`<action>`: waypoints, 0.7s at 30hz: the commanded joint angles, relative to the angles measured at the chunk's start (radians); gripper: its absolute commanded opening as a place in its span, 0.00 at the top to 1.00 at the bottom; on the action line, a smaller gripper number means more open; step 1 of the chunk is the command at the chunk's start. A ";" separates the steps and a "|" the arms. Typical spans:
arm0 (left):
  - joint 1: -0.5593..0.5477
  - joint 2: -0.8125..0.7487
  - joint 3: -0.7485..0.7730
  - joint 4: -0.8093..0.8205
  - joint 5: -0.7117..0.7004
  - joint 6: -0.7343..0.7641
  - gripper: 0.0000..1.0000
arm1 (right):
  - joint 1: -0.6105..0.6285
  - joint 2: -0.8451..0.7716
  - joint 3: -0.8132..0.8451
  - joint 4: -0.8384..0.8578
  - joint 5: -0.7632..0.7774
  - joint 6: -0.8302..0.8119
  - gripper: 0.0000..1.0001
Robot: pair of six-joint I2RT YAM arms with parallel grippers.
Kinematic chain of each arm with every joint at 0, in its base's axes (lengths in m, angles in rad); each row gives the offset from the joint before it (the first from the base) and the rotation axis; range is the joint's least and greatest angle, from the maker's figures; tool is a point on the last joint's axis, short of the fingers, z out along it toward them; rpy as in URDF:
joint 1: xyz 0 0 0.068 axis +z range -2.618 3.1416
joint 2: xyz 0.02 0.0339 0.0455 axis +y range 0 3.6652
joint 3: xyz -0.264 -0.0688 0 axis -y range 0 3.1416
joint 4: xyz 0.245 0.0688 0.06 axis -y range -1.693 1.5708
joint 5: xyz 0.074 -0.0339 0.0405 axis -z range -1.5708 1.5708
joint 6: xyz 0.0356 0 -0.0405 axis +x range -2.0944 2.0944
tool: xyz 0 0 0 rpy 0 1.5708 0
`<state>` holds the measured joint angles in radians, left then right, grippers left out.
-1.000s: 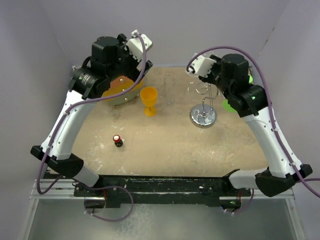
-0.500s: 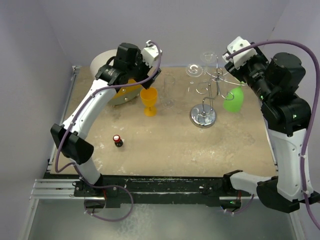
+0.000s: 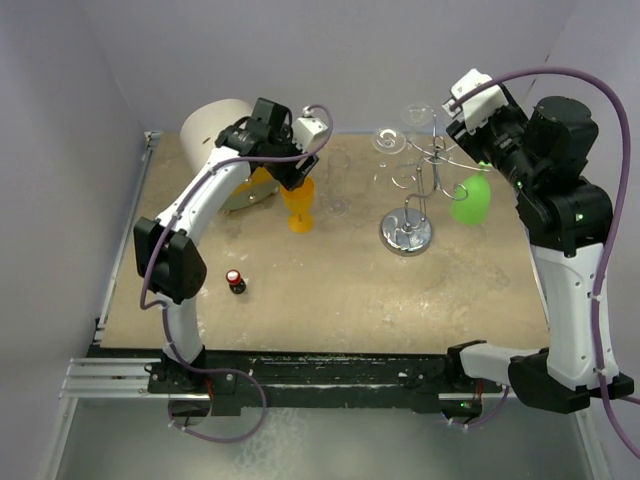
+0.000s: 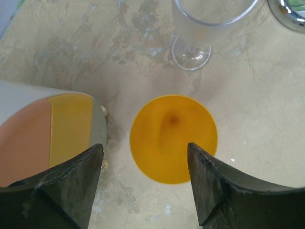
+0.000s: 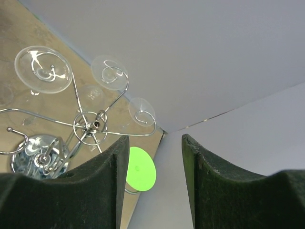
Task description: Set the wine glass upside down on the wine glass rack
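A clear wine glass [image 3: 336, 192] stands upright on the table; the left wrist view shows its bowl and foot [image 4: 191, 51]. Beside it stands a yellow goblet [image 3: 298, 206]. My left gripper [image 3: 296, 174] is open and empty just above the goblet [image 4: 173, 138], one finger on each side of it. The wine glass rack [image 3: 407, 232] has a chrome base and looped arms [image 5: 90, 126]. Clear glasses [image 5: 44, 69] and a green glass [image 3: 470, 200] hang upside down on it. My right gripper [image 3: 468, 128] is open and empty, high beside the rack top [image 5: 155, 138].
A white drum with an orange and yellow inside [image 3: 225, 130] lies at the back left, close to my left fingers [image 4: 47, 129]. A small red-capped bottle [image 3: 235, 281] stands on the near left. The back and right walls are close behind the rack.
My left arm has stretched out and brought its open gripper over the yellow goblet. My right arm has risen a little, still beside the rack top.
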<state>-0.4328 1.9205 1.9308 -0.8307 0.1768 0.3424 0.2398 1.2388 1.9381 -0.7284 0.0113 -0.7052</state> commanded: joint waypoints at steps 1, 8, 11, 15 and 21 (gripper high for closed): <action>0.009 0.041 0.096 -0.052 0.018 0.049 0.28 | -0.008 -0.005 0.005 0.010 -0.011 0.018 0.49; 0.022 0.136 0.181 -0.149 0.014 0.076 0.37 | -0.013 0.022 0.031 -0.009 -0.024 0.020 0.49; 0.033 0.161 0.200 -0.176 0.023 0.081 0.40 | -0.013 0.038 0.045 -0.017 -0.025 0.019 0.49; 0.048 0.181 0.213 -0.201 0.066 0.076 0.48 | -0.013 0.063 0.057 -0.027 -0.031 0.019 0.48; 0.057 0.193 0.227 -0.216 0.099 0.069 0.61 | -0.013 0.083 0.050 -0.029 -0.031 0.016 0.48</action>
<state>-0.3855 2.1170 2.1014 -1.0363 0.2222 0.4049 0.2321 1.3231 1.9537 -0.7738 0.0032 -0.7052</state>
